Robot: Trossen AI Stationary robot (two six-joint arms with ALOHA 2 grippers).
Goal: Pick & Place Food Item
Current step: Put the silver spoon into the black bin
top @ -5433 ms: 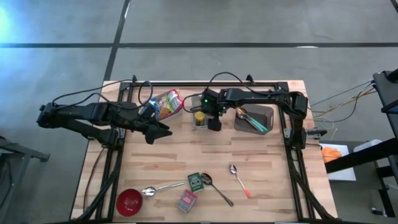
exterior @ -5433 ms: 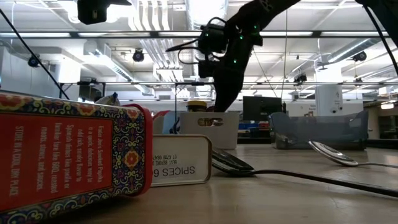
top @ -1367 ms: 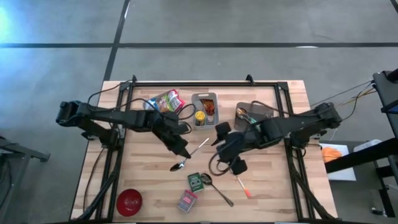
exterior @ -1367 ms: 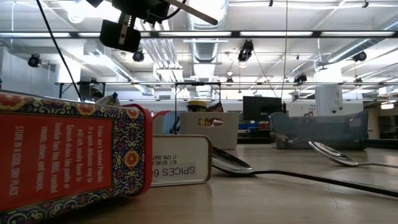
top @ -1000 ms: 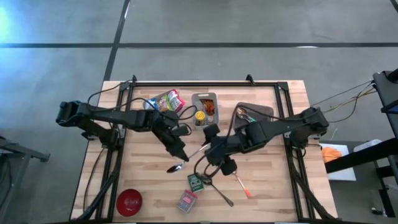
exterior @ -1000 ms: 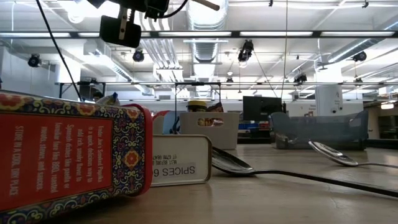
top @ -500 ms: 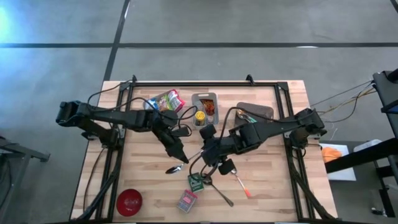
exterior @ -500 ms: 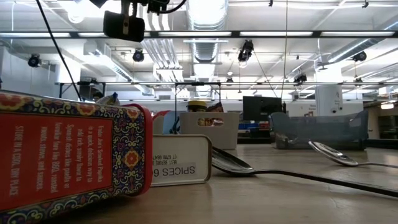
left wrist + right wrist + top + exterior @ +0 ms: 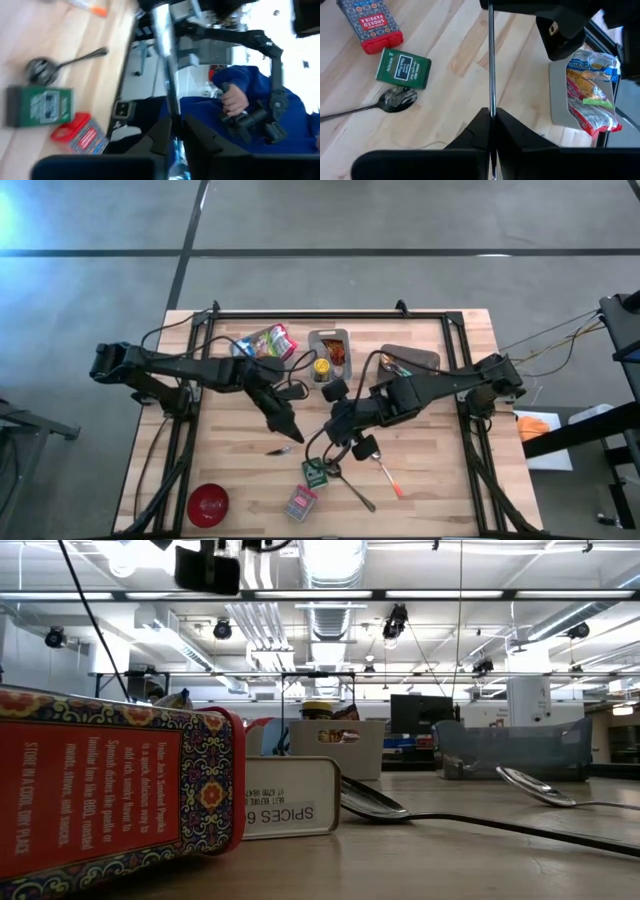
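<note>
Over the middle of the table [image 9: 430, 480], between the left gripper [image 9: 288, 430] and the right gripper [image 9: 333, 423], the item in hand was a spoon [image 9: 491, 60], not a food item. It was held clear of the board, bowl toward the left arm's side and handle running toward the right arm.

Handling, as judged: the spoon appeared to be metal, so light, rigid and not fragile. The polished handle was thin and likely slippery, and would tend to swivel in a grip taken at one end. The flat of the handle, near its middle, was assessed as the soundest place to take hold. The bowl would offer only a curved, poor seat.

The right gripper was clenched on the handle. The right wrist view showed the handle rising straight from between its closed fingers.

The left gripper sat on the handle nearer the bowl. Whether it gripped or had let go could not be told.

A green tin [image 9: 316, 472] lay on the board below.
</note>
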